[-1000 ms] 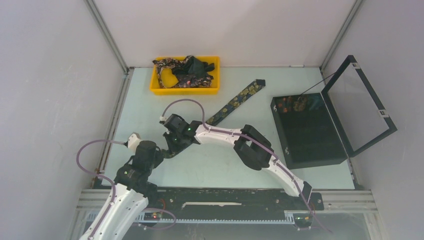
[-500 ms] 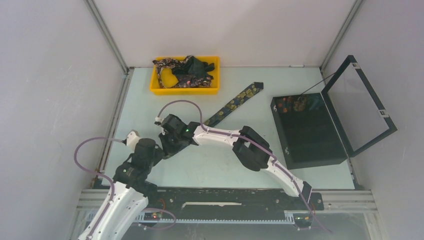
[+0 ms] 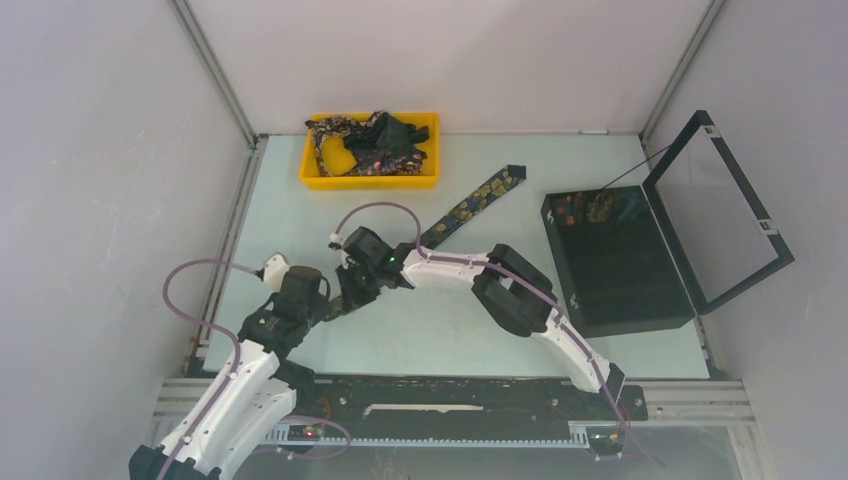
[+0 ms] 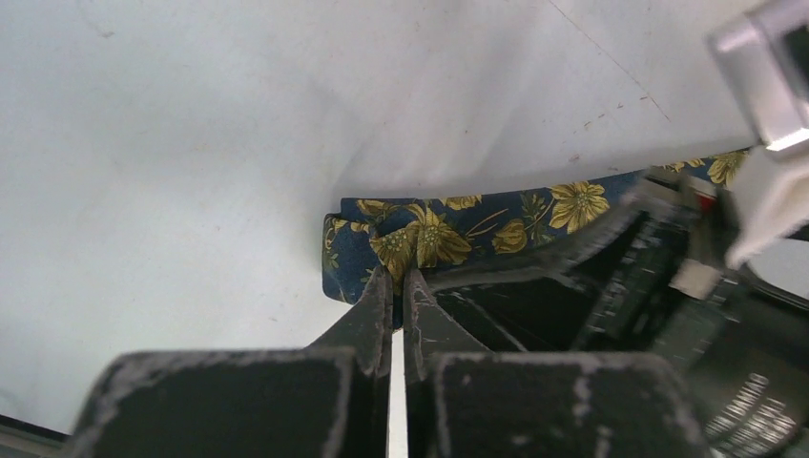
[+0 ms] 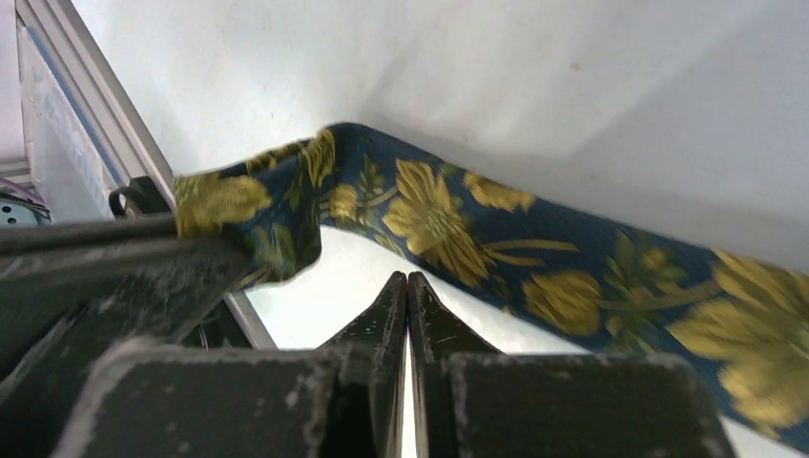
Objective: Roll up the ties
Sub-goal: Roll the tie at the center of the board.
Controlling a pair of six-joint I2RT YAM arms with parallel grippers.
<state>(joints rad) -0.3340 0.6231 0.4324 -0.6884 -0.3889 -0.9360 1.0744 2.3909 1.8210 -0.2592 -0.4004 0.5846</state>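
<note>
One navy tie (image 3: 470, 205) with gold flowers lies diagonally on the table, from the back right down to the two grippers. My left gripper (image 3: 327, 308) is shut on its near end; in the left wrist view the fingertips (image 4: 380, 291) pinch the folded tie end (image 4: 448, 224). My right gripper (image 3: 350, 297) is right beside it, jaws shut on nothing, tips (image 5: 407, 279) just short of the tie (image 5: 458, 229), which arcs over them. More ties (image 3: 365, 140) lie piled in the yellow tray.
The yellow tray (image 3: 370, 181) stands at the back middle. A black hinged box (image 3: 620, 275) with its lid open stands at the right, with small items in its far end. A metal frame rail (image 3: 230, 240) runs along the left.
Both grippers have shifted slightly right with the tie's near end. The left arm is now slightly farther from the right gripper. The tie's far end has slid slightly nearer.
</note>
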